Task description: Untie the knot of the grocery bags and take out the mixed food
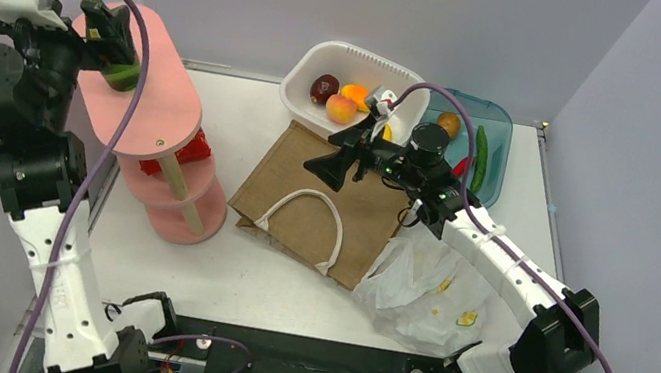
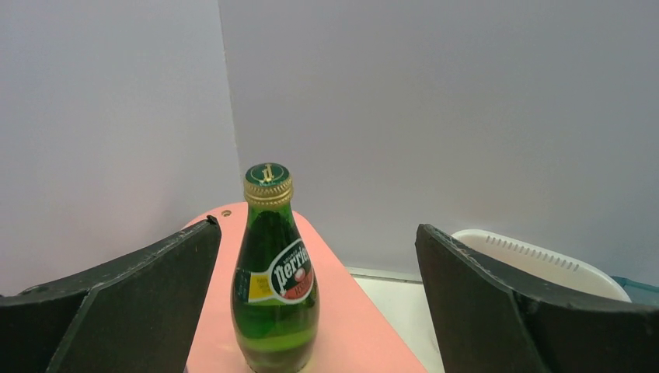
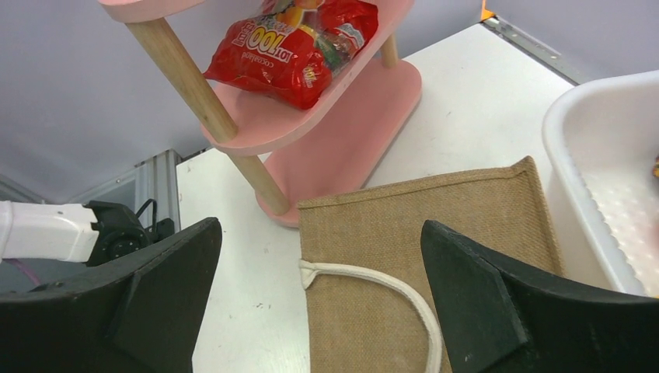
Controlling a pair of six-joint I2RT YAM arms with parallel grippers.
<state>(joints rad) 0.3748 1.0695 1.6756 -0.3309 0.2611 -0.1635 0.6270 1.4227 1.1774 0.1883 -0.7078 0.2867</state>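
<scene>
Lying slack and flattened at the near right of the worktop (image 1: 231,271), the grocery bag (image 1: 426,289) with small yellow marks sits partly under the right arm. It appears to hold nothing more, which suggests the unpacking is close to done. Just beyond it, the right hand (image 3: 320,224) hovers spread wide and empty above the brown bag (image 1: 325,196), which lies flat at centre with its white loop handle up. To the left stands the pink tiered shelf (image 1: 147,105), a red snack packet (image 3: 299,47) on its middle tier. On the top tier the green bottle (image 2: 276,287) stands upright, well in from the edge where it is unlikely to topple. The left hand (image 2: 316,225) is fully open, a finger on either side of the bottle and touching neither. At the far right, the peach-coloured fruit (image 1: 341,107) rests in the white basket (image 1: 328,56) and the cucumber (image 1: 480,159) in the blue tray (image 1: 504,124), apparently sorted by kind.
</scene>
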